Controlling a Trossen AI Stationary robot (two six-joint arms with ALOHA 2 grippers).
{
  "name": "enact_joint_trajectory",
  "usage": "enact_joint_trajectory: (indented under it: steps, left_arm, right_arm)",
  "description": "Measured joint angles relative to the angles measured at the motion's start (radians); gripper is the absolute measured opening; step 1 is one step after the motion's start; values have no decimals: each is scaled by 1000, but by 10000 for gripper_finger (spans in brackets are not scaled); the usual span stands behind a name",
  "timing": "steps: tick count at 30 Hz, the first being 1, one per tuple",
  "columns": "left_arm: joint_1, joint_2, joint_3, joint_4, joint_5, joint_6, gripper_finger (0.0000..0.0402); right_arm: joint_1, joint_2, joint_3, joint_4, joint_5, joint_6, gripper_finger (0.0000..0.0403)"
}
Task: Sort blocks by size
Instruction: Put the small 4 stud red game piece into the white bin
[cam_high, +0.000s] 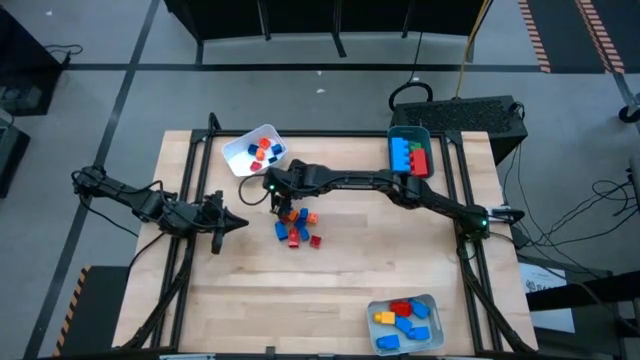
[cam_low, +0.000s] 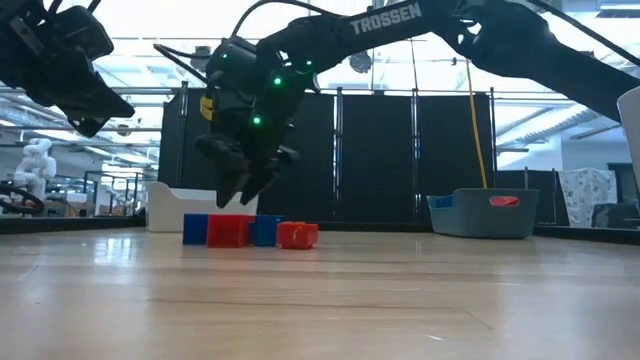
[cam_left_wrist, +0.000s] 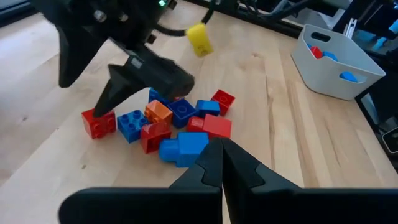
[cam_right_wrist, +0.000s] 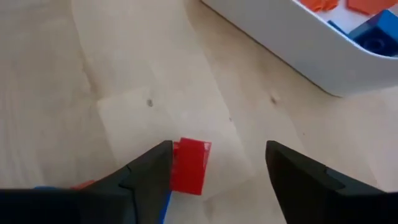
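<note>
Several small red, blue, orange blocks (cam_left_wrist: 168, 127) lie clustered.

Light wooden table (cam_high: 340, 270), bare across most of its top. Loose blocks (cam_high: 297, 228) clustered left of centre (red, blue, orange). White tray (cam_high: 238, 150) upper left, teal tray (cam_high: 409, 131) upper right, grey tray (cam_high: 432, 300) lower right.

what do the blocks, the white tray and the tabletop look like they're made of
Blocks: most likely moulded plastic, going by the saturated colours, crisp studs and slight sheen.
White tray: probably plastic too, with smooth thin walls, rounded corners and a matte-to-satin look.
Tabletop: looks like light wood with visible grain, plank seams and small knots; whether solid or veneer cannot be told.
</note>
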Motion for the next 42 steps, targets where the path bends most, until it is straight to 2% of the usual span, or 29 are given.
enact_joint_trajectory:
  steps: [7, 11, 17, 23, 25, 29, 34, 38, 42]
  left_arm:
    - [0, 0, 0, -1, 0, 0, 2]
    - [0, 0, 0, 0, 0, -1, 2]
    - [0, 0, 0, -1, 0, 0, 2]
    - [0, 0, 0, -1, 0, 0, 2]
    - [0, 0, 0, -1, 0, 0, 2]
    - [0, 0, 0, -2, 0, 0, 2]
    - [0, 0, 0, -26, 0, 0, 2]
    - [0, 0, 0, -25, 0, 0, 2]
    - [0, 0, 0, -25, 0, 0, 2]
  right_arm:
    - [-5, 24, 1, 7, -27, 3, 236]
    - [-5, 42, -2, -13, -28, 25, 215]
    - [-9, 50, 1, -12, -24, 26, 148]
    - [-17, 50, 0, -23, -22, 33, 27]
    - [-18, 49, -1, -2, -32, -18, 10]
    - [-18, 20, 0, 21, -69, -53, 47]
    - [-24, -48, 0, -128, -81, -52, 116]
    - [-24, -102, 2, -235, -75, 5, 176]
    - [-24, -74, 1, -274, -77, 83, 231]
